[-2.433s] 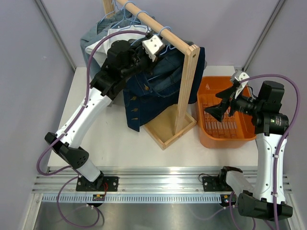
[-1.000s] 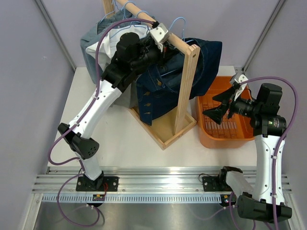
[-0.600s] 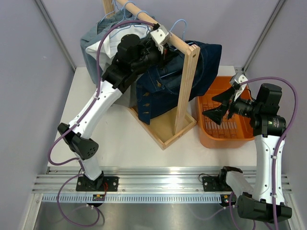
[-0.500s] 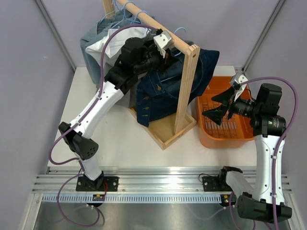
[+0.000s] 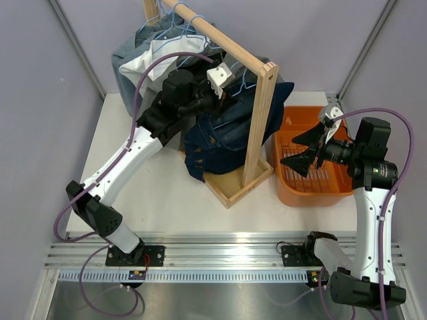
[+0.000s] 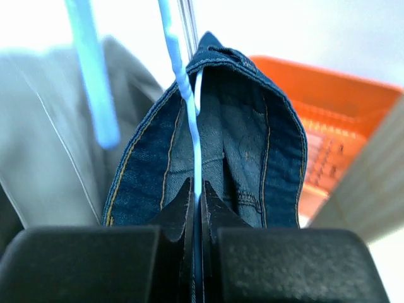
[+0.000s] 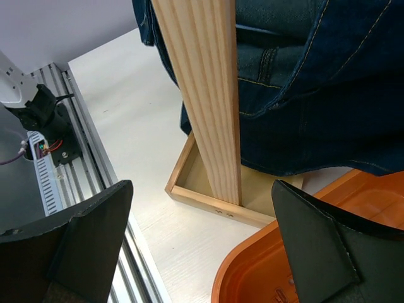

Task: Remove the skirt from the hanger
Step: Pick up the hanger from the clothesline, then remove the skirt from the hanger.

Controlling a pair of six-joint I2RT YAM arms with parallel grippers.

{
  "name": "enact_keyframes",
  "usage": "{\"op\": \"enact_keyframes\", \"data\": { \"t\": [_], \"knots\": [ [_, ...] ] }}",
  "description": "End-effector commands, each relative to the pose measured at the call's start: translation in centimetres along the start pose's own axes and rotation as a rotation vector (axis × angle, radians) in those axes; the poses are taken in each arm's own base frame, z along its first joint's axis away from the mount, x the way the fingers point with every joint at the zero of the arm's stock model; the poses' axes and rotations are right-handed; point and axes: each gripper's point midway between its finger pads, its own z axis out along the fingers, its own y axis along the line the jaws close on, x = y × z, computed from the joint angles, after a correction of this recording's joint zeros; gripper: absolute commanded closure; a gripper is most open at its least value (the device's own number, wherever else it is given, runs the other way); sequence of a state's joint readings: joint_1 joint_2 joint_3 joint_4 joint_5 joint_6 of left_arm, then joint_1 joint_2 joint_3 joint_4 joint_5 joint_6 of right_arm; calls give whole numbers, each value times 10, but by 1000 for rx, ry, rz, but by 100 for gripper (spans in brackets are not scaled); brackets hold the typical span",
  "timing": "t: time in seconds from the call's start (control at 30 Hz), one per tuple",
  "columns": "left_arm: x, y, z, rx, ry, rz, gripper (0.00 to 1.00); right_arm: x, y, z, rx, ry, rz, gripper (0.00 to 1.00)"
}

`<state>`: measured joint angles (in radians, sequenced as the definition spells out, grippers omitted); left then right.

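The dark denim skirt (image 5: 223, 130) hangs from a light blue wire hanger (image 5: 241, 79), bunched against the wooden rack post (image 5: 260, 113). My left gripper (image 5: 220, 81) is just below the rail and shut on the hanger wire. In the left wrist view the jaws (image 6: 196, 186) pinch the blue wire (image 6: 189, 107) above the skirt's open waistband (image 6: 243, 145). My right gripper (image 5: 303, 150) is open and empty over the orange basket (image 5: 337, 190). In the right wrist view (image 7: 202, 189) it faces the post (image 7: 205, 88) and the skirt (image 7: 309, 82).
Other garments hang on blue hangers at the rail's far end (image 5: 157, 50); a second blue hanger (image 6: 95, 82) and grey cloth (image 6: 44, 145) sit to the left. The rack's wooden base tray (image 5: 230, 183) lies beside the basket (image 7: 297, 271). Metal rails (image 5: 220, 260) run along the near edge.
My left gripper has dropped from the rail's end and pulled back left with the hanger. The skirt has shifted a little lower and to the left. The right arm has barely moved.
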<state>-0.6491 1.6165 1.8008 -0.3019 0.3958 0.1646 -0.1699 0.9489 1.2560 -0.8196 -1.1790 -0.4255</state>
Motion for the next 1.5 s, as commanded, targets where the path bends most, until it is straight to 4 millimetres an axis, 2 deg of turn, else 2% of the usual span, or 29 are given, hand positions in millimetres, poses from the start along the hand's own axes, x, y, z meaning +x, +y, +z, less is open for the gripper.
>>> {"op": "enact_keyframes", "data": {
  "t": [0.0, 0.07, 0.2, 0.27, 0.33, 0.37, 0.4, 0.43, 0.47, 0.53, 0.57, 0.6, 0.63, 0.67, 0.73, 0.8, 0.83, 0.87, 0.9, 0.93, 0.97, 1.03, 1.07, 1.1, 1.13, 1.17, 1.23, 1.33, 1.47],
  "knots": [
    [-44, 0, -33, -63, -129, 74, 100, 1, 13, 1, -73, -8, -7, 1],
    [-56, -2, -48, -80, -155, 82, 100, 0, 14, 1, -85, -10, -13, 1],
    [-62, -6, -67, -95, -156, 88, 100, 0, 17, 1, -113, 1, -4, 2],
    [-50, -7, -75, -102, -116, 81, 100, -3, 21, 0, -134, 0, -47, 3],
    [-50, -11, -91, -113, -112, 80, 100, -6, 29, -1, -160, 3, -80, 3],
    [-36, -13, -94, -117, -80, 60, 100, -8, 35, 1, -186, 4, -94, 4],
    [-42, -17, -109, -124, -96, 61, 100, -9, 40, 1, -201, 4, -107, 4],
    [-39, -19, -115, -130, -92, 55, 100, -13, 45, 2, -216, 0, -130, 5],
    [-26, -21, -120, -135, -56, 24, 100, -14, 55, 5, -248, 6, -144, 5],
    [-27, -27, -141, -153, -56, 0, 100, -18, 63, 11, -274, 8, -151, 6],
    [-18, -28, -149, -170, -21, -23, 100, -22, 67, 19, -286, 6, -192, 7],
    [-15, -28, -156, -185, -8, -37, 100, -24, 72, 22, -289, 16, -142, 7],
    [-17, -31, -168, -201, -12, -54, 100, -22, 73, 28, -288, 25, -138, 7],
    [-7, -30, -176, -228, 29, -76, 100, -19, 67, 35, -254, 52, -130, 8],
    [-4, -31, -193, -273, 42, -114, 100, -20, 83, 49, -293, 80, -125, 11],
    [7, -35, -205, -289, 83, -152, 100, -18, 77, 65, -244, 120, -131, 13],
    [9, -37, -209, -300, 91, -179, 100, -22, 91, 73, -260, 126, -137, 14],
    [15, -39, -218, -314, 111, -189, 100, -21, 82, 83, -198, 152, -150, 16],
    [15, -42, -221, -318, 109, -221, 100, -24, 85, 90, -189, 158, -171, 18],
    [19, -44, -224, -325, 116, -256, 100, -37, 102, 98, -198, 145, -188, 19],
    [21, -46, -230, -333, 118, -269, 100, -37, 89, 113, -105, 170, -189, 21],
    [24, -50, -235, -337, 113, -297, 100, -67, 95, 126, -47, 111, -183, 22],
    [28, -50, -235, -342, 116, -306, 100, -69, 91, 145, 35, 117, -175, 22],
    [26, -52, -241, -349, 102, -312, 100, -78, 92, 152, 70, 102, -157, 22],
    [27, -53, -242, -351, 98, -324, 100, -99, 93, 154, 106, 53, -114, 21],
    [29, -53, -243, -355, 100, -330, 100, -104, 87, 166, 187, 36, -98, 20],
    [29, -56, -246, -353, 87, -342, 100, -116, 88, 174, 222, -3, -84, 15],
    [31, -58, -247, -350, 69, -354, 100, -110, 94, 192, 240, 17, -77, 14],
    [28, -59, -248, -347, 45, -355, 100, -88, 98, 209, 263, 65, -76, 16]
  ]
}}
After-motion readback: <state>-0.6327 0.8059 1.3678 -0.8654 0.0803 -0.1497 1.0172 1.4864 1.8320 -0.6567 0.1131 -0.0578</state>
